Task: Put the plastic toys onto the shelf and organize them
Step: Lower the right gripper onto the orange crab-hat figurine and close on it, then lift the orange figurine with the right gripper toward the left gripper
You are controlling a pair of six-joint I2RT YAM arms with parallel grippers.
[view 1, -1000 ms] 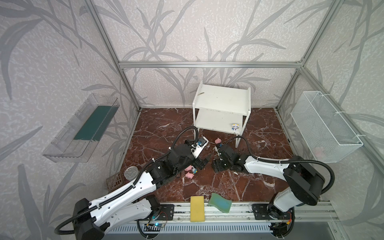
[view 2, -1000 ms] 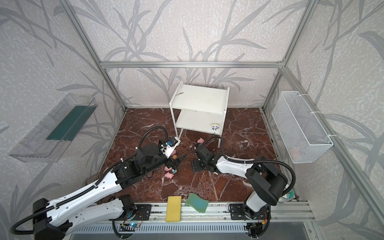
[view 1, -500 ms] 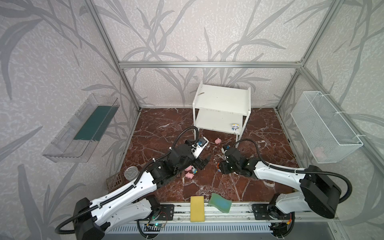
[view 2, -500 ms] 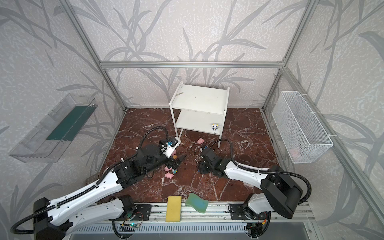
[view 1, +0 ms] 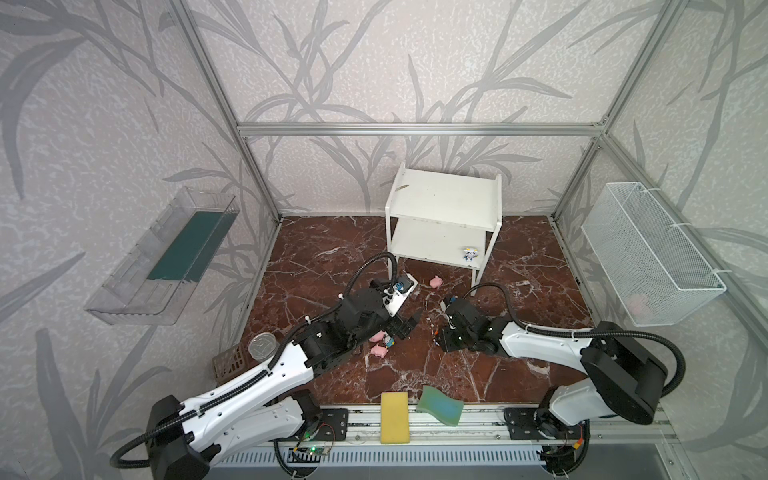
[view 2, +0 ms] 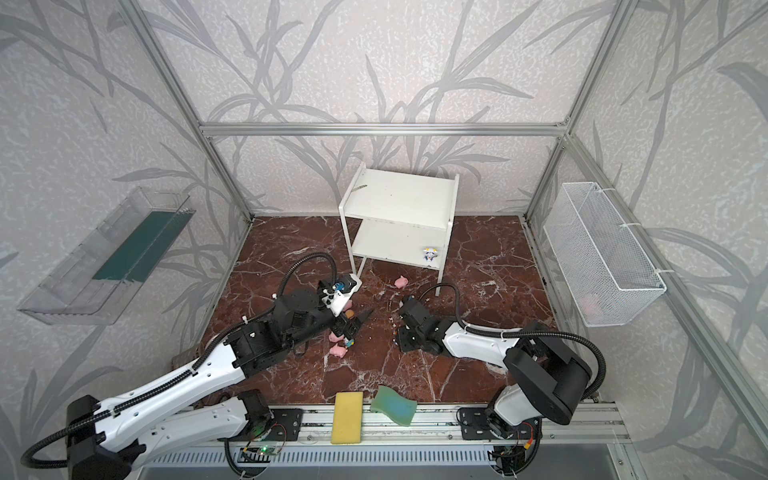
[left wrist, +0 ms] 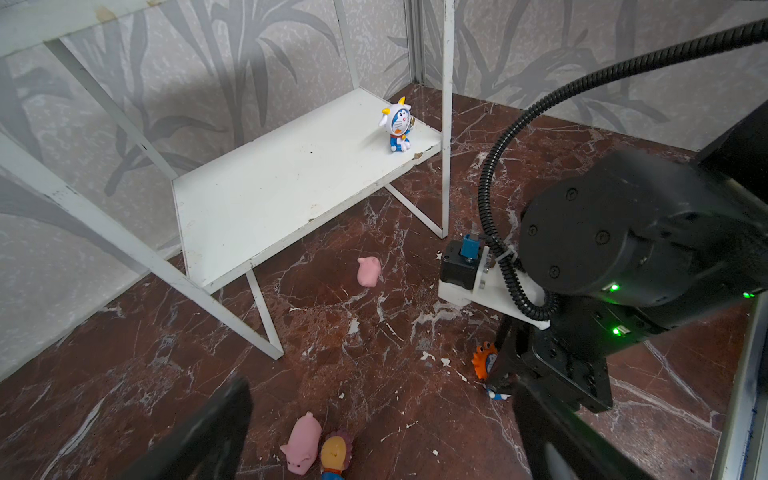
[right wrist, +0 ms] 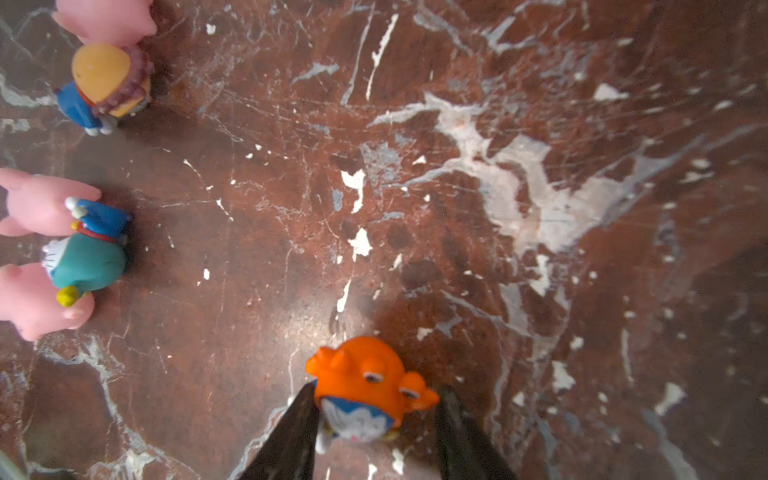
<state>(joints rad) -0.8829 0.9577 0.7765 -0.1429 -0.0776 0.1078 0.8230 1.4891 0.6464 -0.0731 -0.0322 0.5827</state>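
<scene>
Right tool (right wrist: pixel 378 388) close around half-hidden orange figurine (right wrist: pixel 361 370), grip unclear, near wide-open, empty left tool (left wrist: pixel 378 390).

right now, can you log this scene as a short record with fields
shelf: white-hooded figurine stands on lower board
left gripper: open, above toy cluster
right gripper: closed on orange figurine, low over floor
loose toy: lone pink pig near shelf leg
cluster contents: three pigs, two figurines
front edge: yellow sponge, green sponge

Orange figurine (left wrist: pixel 483 365) half hidden behind right gripper (left wrist: pixel 498 376); pink pig (right wrist: pixel 33 307) cut by edge.
</scene>
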